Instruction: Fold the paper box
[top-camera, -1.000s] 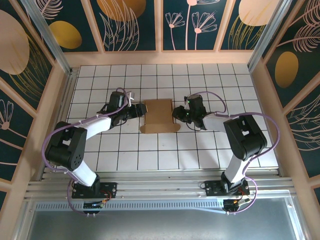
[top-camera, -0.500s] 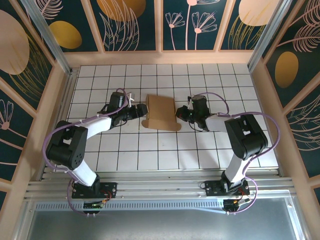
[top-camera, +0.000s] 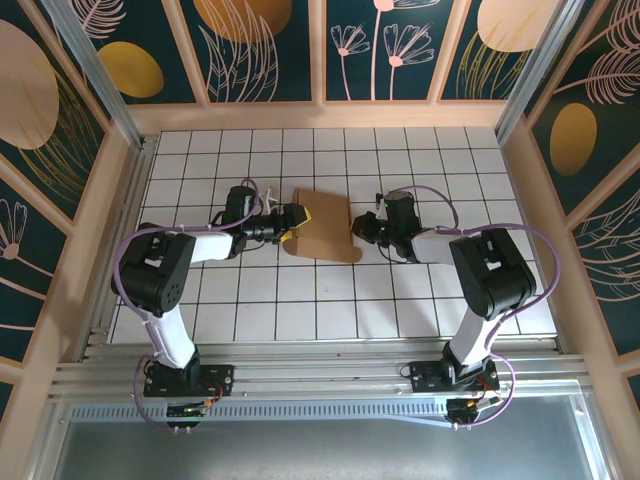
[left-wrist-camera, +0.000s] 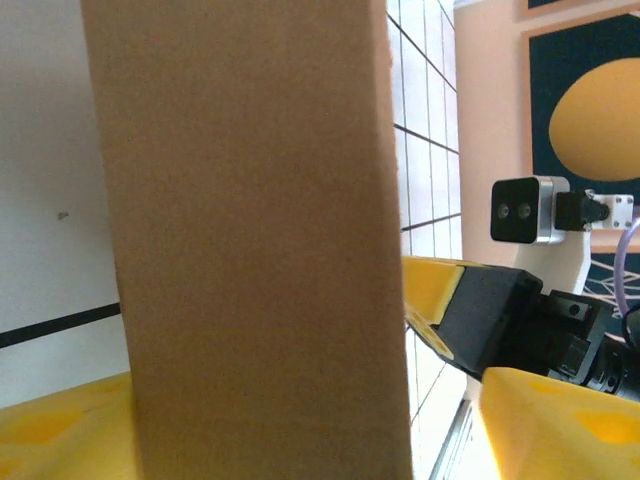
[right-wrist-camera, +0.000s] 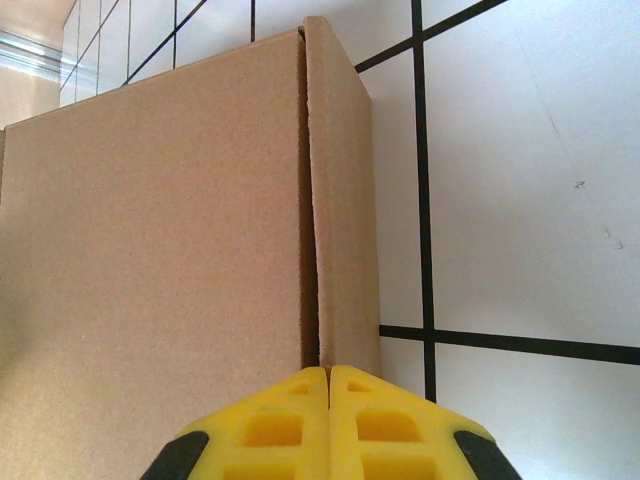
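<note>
The paper box is a brown cardboard piece lying partly folded on the white tiles, mid-table. My left gripper is at its left edge, open. In the left wrist view a cardboard panel stands between the yellow fingers, with a gap on the right side. My right gripper is at the box's right edge, shut. Its closed tips rest against the seam between a large panel and a narrow flap. The right gripper's fingers also appear beyond the panel in the left wrist view.
White tiled floor with black grid lines spreads all round the box. Wooden walls with patterned panels enclose the back and sides. A metal rail runs along the near edge by the arm bases.
The left arm swung in and its gripper opened wider around the box's left edge. The right gripper closed fully. The box shifted slightly away and tilted.
</note>
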